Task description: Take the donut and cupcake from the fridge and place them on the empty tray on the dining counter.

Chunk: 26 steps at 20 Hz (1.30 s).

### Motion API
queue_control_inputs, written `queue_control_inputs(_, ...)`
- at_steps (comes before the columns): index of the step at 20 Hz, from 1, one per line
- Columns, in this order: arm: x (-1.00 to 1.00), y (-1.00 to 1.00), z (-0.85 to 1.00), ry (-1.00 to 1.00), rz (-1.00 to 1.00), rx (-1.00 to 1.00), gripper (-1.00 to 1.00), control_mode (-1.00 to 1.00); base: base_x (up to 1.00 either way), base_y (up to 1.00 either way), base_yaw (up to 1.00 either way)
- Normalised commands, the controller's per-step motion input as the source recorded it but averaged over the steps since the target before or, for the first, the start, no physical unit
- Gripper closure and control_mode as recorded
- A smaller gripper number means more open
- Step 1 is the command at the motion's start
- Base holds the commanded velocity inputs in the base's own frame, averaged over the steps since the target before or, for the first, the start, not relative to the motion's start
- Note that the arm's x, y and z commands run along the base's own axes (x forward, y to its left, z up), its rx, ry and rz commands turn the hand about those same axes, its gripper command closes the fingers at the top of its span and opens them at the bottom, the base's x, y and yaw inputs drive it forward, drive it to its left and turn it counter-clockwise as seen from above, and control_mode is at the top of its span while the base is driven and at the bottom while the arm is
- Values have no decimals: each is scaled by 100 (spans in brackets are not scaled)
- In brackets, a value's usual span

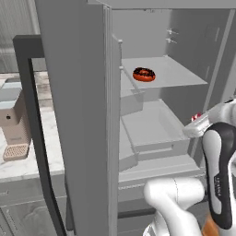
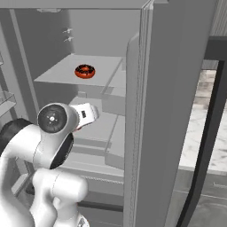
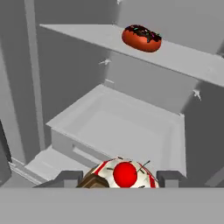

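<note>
The fridge (image 1: 78, 115) stands open. On its upper shelf (image 3: 183, 59) lies the donut (image 1: 144, 74) (image 2: 84, 71) (image 3: 141, 37), orange-brown with dark speckled icing. My gripper (image 3: 120, 177) hangs in front of the lower compartment, below and nearer than the donut. It is shut on the cupcake (image 3: 124, 173), whose pale, red-striped top with a red cherry shows between the two fingers (image 3: 168, 177). In the left base view the cupcake (image 1: 197, 117) peeks out red and white at the hand's tip, by the fridge's right inner wall.
An open grey bin (image 3: 118, 127) sits right beyond the gripper, under the donut's shelf. The open fridge doors (image 2: 168, 111) flank the arm on both sides. A coffee machine (image 1: 14, 124) stands on a marble counter (image 1: 50, 152) to the left, behind a black frame (image 1: 32, 115).
</note>
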Motion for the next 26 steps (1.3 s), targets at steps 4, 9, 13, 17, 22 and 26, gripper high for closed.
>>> queue_control_inputs(4,-78,2,74,-23,3,0,100,-100,0,0,0)
queue_control_inputs(9,-41,18,23,-10,7,0,100,100,-9,5,2)
queue_control_inputs(13,0,0,0,0,0,0,100,100,-48,19,8)
queue_control_inputs(17,0,0,0,0,0,0,100,100,-93,0,10)
queue_control_inputs(22,0,0,0,0,0,0,100,100,-100,0,16)
queue_control_inputs(26,0,0,0,0,0,0,100,100,-89,0,25)
